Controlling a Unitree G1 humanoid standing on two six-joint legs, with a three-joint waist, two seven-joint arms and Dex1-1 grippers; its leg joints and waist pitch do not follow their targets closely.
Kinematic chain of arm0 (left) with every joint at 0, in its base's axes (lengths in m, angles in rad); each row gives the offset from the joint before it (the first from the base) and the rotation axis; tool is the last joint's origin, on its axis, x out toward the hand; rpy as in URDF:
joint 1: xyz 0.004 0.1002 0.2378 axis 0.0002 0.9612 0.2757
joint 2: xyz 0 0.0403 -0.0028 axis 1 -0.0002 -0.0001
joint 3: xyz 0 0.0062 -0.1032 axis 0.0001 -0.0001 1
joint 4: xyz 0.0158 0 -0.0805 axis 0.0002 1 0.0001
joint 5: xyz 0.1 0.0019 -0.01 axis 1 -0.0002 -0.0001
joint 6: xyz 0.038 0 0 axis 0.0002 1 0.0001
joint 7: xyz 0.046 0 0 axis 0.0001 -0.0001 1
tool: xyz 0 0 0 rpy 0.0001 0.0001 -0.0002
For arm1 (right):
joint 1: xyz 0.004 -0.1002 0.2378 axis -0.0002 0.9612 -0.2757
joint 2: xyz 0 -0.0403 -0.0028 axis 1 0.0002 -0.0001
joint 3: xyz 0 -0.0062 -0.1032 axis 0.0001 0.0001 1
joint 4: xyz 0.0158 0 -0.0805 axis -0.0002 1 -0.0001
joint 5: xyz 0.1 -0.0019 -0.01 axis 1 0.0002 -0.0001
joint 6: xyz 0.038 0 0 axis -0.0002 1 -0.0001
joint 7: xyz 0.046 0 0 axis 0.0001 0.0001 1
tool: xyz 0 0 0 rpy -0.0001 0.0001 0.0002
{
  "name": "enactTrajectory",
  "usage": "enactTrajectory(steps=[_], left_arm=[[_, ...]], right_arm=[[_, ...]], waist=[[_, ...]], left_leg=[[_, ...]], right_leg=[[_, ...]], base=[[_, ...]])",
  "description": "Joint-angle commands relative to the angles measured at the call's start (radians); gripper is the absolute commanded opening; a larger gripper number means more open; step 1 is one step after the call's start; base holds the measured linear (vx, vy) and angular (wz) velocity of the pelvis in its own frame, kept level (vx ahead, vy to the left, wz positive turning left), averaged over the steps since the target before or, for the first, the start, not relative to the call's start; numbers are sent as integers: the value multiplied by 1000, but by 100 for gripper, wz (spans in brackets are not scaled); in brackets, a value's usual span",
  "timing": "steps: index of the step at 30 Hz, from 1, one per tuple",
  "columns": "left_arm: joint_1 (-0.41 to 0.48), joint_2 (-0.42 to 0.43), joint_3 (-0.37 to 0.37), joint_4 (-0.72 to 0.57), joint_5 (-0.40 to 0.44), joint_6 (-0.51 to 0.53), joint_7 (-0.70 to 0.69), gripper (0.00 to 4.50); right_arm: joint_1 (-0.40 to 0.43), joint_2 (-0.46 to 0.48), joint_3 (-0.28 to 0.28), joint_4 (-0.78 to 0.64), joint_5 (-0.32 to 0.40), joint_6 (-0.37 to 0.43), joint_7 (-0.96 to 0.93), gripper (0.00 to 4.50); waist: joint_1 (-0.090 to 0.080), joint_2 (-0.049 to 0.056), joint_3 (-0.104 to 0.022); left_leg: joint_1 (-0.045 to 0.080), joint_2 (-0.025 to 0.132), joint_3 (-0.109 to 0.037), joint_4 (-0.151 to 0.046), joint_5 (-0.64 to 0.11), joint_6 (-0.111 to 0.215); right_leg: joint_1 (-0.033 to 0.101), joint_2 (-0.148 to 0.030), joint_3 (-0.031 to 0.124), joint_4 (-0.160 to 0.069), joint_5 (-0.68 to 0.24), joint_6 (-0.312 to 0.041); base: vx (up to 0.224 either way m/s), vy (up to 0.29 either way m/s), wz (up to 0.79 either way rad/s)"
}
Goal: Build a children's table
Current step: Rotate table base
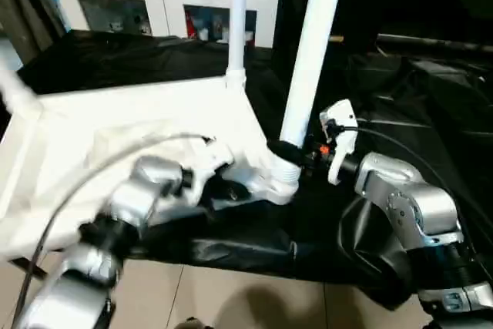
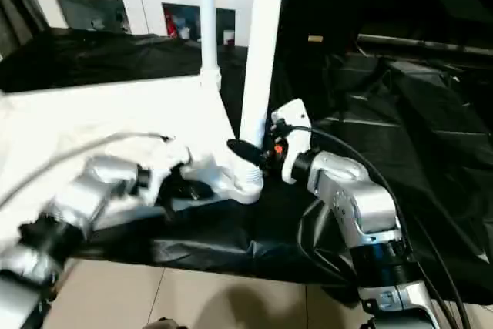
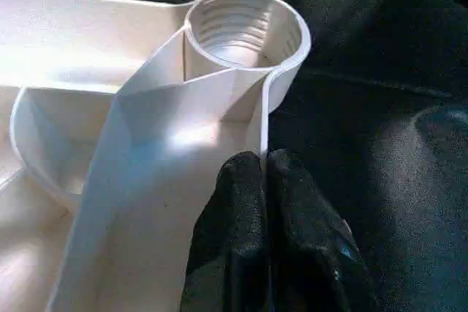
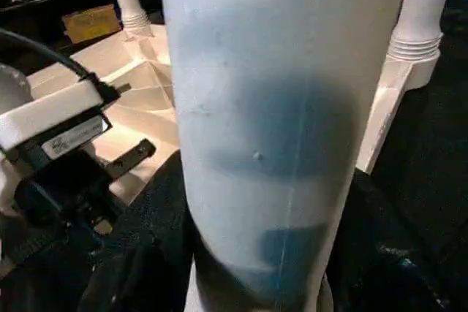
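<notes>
The tabletop (image 1: 115,152) lies upside down on black cloth; at its near corner socket (image 3: 245,31) the right gripper (image 1: 289,152) clasps a leg (image 1: 312,52), seemingly fitting it, while the closed left gripper (image 3: 267,173) steadies the rim beside it. Next likely: seat the leg straight

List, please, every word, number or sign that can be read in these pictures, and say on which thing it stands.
None can be read.
The sticker on the left gripper's white housing carries small print, too blurred to read.
The yellow box behind the tabletop has markings, also illegible.
</notes>
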Motion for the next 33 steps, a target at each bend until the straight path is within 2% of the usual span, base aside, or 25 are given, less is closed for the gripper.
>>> enactTrajectory(steps=[1,2,3,4,11,12,14,15,18,23,26,27,29,30,33], left_arm=[[16,8,14,-69,-3,35,22,58],[18,9,15,-75,-4,39,23,61],[32,18,17,-109,-2,59,29,61],[39,25,19,-121,3,63,33,62],[49,54,26,-118,13,66,45,63],[50,56,27,-118,12,68,46,45],[55,59,28,-127,11,76,51,45],[60,63,21,-134,14,79,48,27],[68,63,9,-142,16,77,40,12],[76,47,0,-148,13,72,44,10],[73,44,0,-142,12,71,47,59],[69,42,2,-138,13,74,48,62],[69,47,-2,-137,22,67,49,70],[69,49,-4,-135,30,56,56,96],[72,51,-5,-133,29,54,50,104]], right_arm=[[-6,-1,-1,-3,3,5,5,191],[-6,0,-1,-3,3,5,5,191],[-7,2,0,-3,2,5,7,191],[-8,2,2,-2,1,4,8,191],[-8,4,0,2,-2,-2,8,191],[-7,5,-1,1,-2,-3,7,191],[-6,8,-1,3,-4,-6,5,191],[-6,12,-1,9,-6,-10,2,191],[-10,15,-1,19,-8,-17,-1,191],[-17,18,-1,36,-14,-26,-3,191],[-17,18,-1,39,-16,-28,-3,191],[-18,19,-1,40,-18,-29,-2,191],[-18,19,-1,42,-19,-30,-3,191],[-19,19,-1,43,-20,-31,-3,191],[-20,21,-1,49,-22,-36,-4,191]], waist=[[5,-4,-74],[5,-3,-75],[3,-8,-74],[4,-3,-74],[3,-3,-75],[2,-3,-75],[2,-4,-75],[2,-4,-74],[1,-5,-73],[0,-3,-76],[1,-4,-77],[1,-6,-77],[2,-5,-77],[2,-6,-76],[2,-2,-75]], left_leg=[[22,84,-33,-81,-171,0],[23,86,-34,-82,-173,-3],[22,86,-33,-83,-172,-3],[22,85,-34,-82,-172,-4],[21,82,-34,-83,-161,-4],[22,82,-34,-83,-167,-6],[23,82,-34,-84,-174,-9],[21,82,-35,-84,-175,-10],[21,81,-34,-84,-181,-10],[22,82,-35,-83,-167,-11],[21,81,-33,-82,-155,-6],[20,81,-33,-82,-151,-2],[21,81,-33,-81,-151,1],[21,80,-33,-81,-154,2],[22,82,-34,-83,-169,-6]], right_leg=[[45,-99,73,-66,-167,-223],[46,-100,73,-65,-170,-222],[45,-98,73,-66,-178,-217],[44,-98,73,-67,-184,-215],[43,-95,72,-65,-163,-208],[42,-94,72,-65,-166,-207],[42,-95,72,-66,-174,-206],[43,-96,73,-66,-178,-205],[42,-96,73,-70,-197,-201],[42,-94,72,-65,-168,-206],[43,-94,72,-63,-141,-211],[44,-94,72,-62,-138,-212],[44,-95,72,-63,-144,-211],[43,-94,72,-65,-152,-209],[43,-95,72,-67,-170,-203]], base=[[0,0,0],[0,0,0],[0,0,0],[0,0,0],[0,0,0],[0,0,0],[0,0,0],[0,0,0],[0,0,0],[0,0,0],[0,0,0],[0,0,0],[0,0,0],[0,0,0],[0,0,0]])
